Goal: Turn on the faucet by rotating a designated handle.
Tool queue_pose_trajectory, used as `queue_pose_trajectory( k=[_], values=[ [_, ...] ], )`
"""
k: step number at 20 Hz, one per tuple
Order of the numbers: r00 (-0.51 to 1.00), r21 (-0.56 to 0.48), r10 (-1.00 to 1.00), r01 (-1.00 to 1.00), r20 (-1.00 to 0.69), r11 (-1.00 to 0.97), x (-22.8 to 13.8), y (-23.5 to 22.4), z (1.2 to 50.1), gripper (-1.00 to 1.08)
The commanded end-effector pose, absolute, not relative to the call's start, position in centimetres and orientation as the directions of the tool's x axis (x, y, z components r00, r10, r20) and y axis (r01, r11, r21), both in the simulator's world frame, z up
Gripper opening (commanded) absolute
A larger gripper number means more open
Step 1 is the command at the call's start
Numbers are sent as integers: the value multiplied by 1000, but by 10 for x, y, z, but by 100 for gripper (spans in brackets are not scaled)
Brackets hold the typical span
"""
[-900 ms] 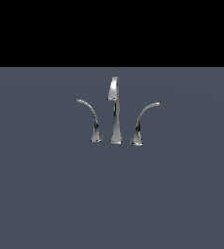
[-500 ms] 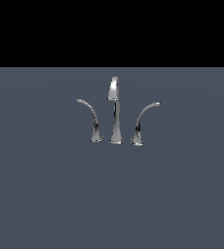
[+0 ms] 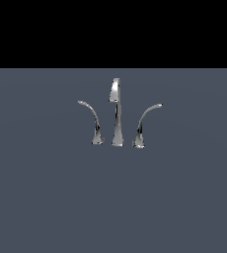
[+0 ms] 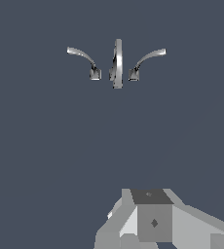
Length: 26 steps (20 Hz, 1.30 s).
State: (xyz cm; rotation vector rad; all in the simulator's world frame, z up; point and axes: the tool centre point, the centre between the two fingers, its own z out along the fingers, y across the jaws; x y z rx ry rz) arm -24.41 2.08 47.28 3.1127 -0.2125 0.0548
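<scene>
Approach step: slim chrome horn-shaped handle (image 3: 92, 121) untouched, grey gripper (image 4: 153, 221) well apart; fingers' spacing cannot be told. Next: close in on handle.

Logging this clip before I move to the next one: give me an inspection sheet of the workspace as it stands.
Surface: flat grey-blue floor, bare apart from the fixture.
Job's things: chrome faucet upright; handle arching toward the exterior view's left, untouched; mirror lever arching right.
Clutter: nothing seen.
Grippers: pincer only partly visible in the wrist view, well short of the faucet; open or shut cannot be told.
Cables: nothing seen.
Surroundings: black background above the floor.
</scene>
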Motion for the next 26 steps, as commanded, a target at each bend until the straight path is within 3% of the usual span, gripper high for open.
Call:
queue_pose_trajectory(
  k=[1,26],
  values=[
    [983,17,-178,-179,36,-984,-239,29,464,-100],
    [763,0,-646,-646,22,-763,-148,115,362,-100]
  ],
)
